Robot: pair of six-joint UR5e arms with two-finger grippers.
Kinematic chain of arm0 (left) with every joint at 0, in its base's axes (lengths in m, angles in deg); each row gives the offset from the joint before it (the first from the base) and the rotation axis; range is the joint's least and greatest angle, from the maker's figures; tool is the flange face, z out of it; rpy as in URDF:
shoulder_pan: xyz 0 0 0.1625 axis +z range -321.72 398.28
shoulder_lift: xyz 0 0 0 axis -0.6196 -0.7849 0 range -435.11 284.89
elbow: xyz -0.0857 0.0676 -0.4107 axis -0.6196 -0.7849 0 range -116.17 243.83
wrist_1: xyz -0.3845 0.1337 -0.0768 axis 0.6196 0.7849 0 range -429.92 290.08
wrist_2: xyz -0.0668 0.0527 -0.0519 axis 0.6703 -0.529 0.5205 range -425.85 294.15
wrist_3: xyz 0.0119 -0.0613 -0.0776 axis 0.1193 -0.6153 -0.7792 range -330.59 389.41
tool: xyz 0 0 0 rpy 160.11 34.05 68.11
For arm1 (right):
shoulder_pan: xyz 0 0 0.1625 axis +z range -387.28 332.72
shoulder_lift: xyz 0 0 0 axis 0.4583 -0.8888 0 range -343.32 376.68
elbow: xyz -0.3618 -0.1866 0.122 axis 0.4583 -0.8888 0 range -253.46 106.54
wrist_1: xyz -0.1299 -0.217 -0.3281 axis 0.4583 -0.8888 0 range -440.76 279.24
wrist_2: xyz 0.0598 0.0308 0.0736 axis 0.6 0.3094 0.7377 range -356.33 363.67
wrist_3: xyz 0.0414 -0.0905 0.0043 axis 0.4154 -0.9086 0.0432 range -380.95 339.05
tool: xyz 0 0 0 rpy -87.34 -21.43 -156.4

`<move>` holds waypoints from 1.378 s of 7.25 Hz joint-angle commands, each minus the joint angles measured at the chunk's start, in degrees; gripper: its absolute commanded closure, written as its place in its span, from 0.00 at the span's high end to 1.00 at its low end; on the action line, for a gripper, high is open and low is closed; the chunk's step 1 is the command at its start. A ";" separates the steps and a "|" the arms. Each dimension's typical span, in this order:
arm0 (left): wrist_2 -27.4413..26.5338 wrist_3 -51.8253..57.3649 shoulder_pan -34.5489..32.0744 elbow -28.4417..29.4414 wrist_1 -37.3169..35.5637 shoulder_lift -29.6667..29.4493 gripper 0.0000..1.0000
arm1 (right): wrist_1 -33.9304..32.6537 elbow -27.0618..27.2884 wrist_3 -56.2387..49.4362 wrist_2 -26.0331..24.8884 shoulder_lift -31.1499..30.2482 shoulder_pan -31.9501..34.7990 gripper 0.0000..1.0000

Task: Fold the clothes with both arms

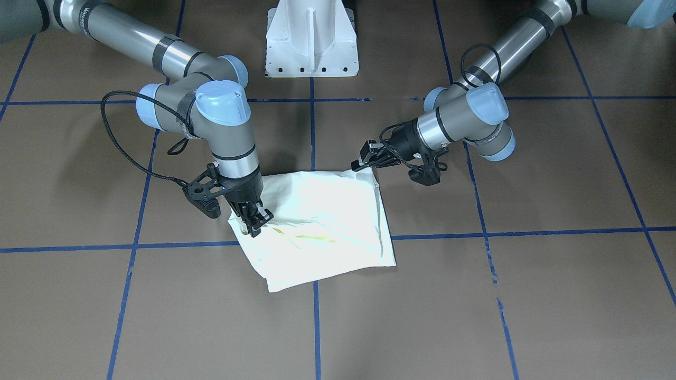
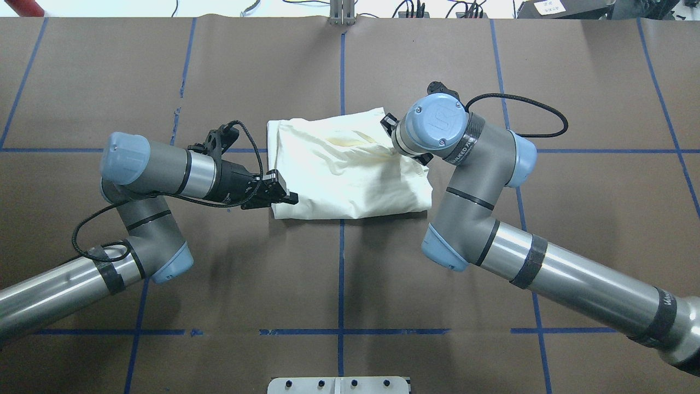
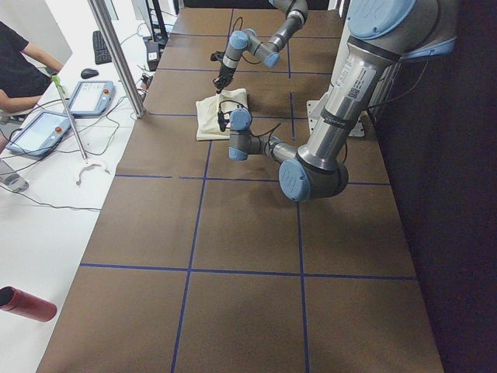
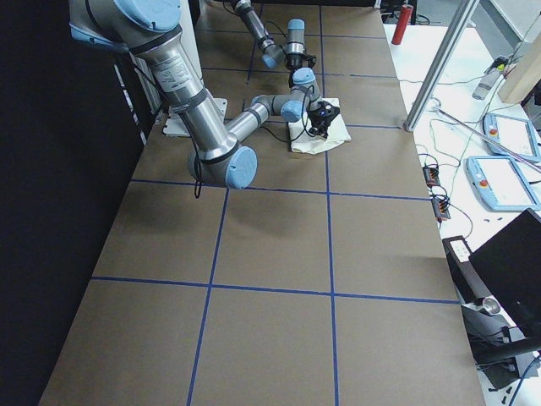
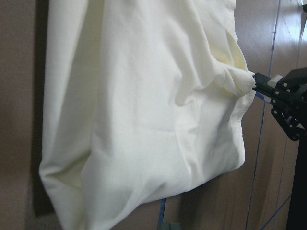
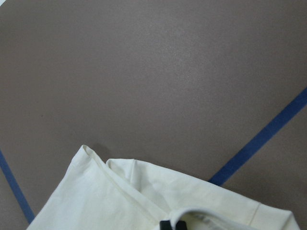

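Observation:
The cream-white clothes (image 2: 339,169) lie folded into a rough rectangle at the table's middle, with faint yellow print (image 1: 311,237) showing through the cloth. My right gripper (image 1: 253,224) points straight down at the fold's edge and is shut on a pinch of cloth; the left wrist view shows the right gripper (image 5: 261,81) holding that raised tuck. My left gripper (image 2: 284,192) lies low and nearly level at the opposite corner, jaws shut, tips just above the corner, which lies flat. In the right wrist view the clothes (image 6: 120,201) fill the bottom, curling over a fingertip (image 6: 165,224).
The white pedestal (image 1: 311,39) stands at the robot's side of the table. Blue tape lines (image 1: 317,237) grid the brown surface. Beyond the far edge, a side bench holds pendants (image 3: 89,97) and a metal post (image 3: 116,54), with a seated person (image 3: 19,70).

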 commanded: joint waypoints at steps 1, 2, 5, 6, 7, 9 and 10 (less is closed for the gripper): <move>-3.47 4.74 0.00 0.13 -3.71 0.26 0.00 | 0.01 0.00 -0.22 0.00 -0.08 0.10 0.00; -3.75 5.98 0.00 0.31 -3.98 0.44 0.00 | -0.08 -0.09 -0.57 0.00 -0.16 0.11 0.00; -5.60 6.08 -0.09 0.57 -4.42 0.53 0.00 | 0.01 -0.09 -0.58 0.09 -0.16 0.11 0.00; -5.77 6.08 -0.18 0.40 -4.33 1.49 0.00 | 0.01 -0.09 -0.58 0.09 -0.16 0.11 0.00; -6.12 6.08 -0.27 0.31 -4.24 2.19 0.00 | 0.01 -0.09 -0.58 0.09 -0.16 0.11 0.21; -7.00 6.25 -0.88 0.13 -4.42 2.55 0.00 | 0.01 0.35 -5.97 0.35 0.10 1.06 1.00; -7.00 6.25 -2.01 -0.22 -4.33 3.68 0.00 | 0.10 0.87 -8.55 6.27 -0.68 4.38 1.00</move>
